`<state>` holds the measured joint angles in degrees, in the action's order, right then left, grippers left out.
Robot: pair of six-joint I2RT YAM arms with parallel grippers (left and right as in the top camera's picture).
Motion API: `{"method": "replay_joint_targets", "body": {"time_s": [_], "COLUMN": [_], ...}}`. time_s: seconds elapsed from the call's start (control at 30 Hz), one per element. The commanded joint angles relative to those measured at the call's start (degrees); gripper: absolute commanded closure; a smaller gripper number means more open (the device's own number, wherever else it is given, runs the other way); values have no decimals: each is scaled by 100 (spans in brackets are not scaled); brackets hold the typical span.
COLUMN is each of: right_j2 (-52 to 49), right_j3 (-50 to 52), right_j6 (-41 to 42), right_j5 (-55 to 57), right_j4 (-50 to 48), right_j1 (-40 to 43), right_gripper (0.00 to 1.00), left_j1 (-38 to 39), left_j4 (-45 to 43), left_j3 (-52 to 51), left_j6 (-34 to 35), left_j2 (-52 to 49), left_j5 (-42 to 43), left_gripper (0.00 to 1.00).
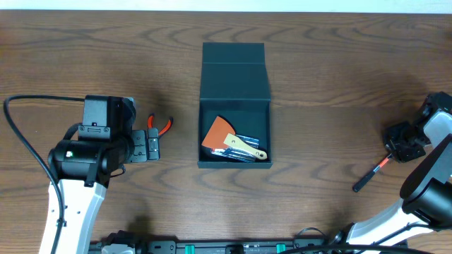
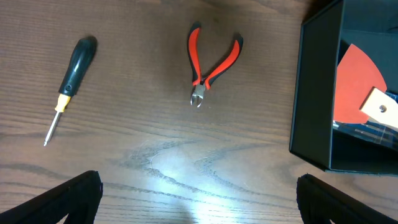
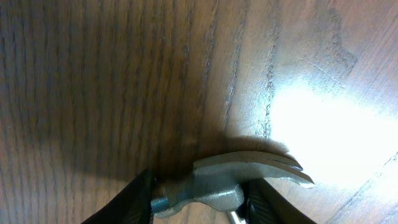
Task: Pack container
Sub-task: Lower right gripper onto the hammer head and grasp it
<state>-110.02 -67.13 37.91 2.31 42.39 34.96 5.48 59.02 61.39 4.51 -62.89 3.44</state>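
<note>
Overhead, we are looking at the container (image 1: 234,79) sitting in the middle of the table (image 1: 339,56). Its flap lid is thrown open toward the far side, and inside is an orange scraper (image 1: 216,132) with a pale handle, among other pieces we cannot make out. We are holding the left gripper (image 1: 150,146) spread wide and empty just left of the box, with the red-handled cutters (image 2: 202,81) and a screwdriver (image 2: 74,65) lying loose on the wood nearby. We are pinching the right gripper (image 1: 401,143) onto the head of the hammer (image 3: 236,174), well off to the right. We are judging the box as stiff, light and matte enough not to slip in a grip, so it may skid when a heavy tool lands in it, and we are expecting the hinge to be its weak spot. For closing, we are favouring the lid's free far edge, with a side wall for steadying.
</note>
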Motion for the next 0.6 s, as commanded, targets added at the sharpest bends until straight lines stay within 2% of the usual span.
{"method": "replay_joint_targets", "body": {"time_s": [0.0,0.3,0.57], "right_j2": [-350,-195,415], "right_j3": [205,33,-361], "right_j6": [13,-337,-793], "right_j5": [-149,-55,114], "right_j4": [37,348,772], "right_j1": [-55,-103,-463], "right_gripper": [99,99,99], "left_j1": [9,7,7], "left_j4": [33,26,28], "left_j3": [87,87,87], "left_j6": [33,33,31], "left_j2": [44,44,44], "left_j5": [-61,-63,-63], "left_gripper": [2,2,2]}}
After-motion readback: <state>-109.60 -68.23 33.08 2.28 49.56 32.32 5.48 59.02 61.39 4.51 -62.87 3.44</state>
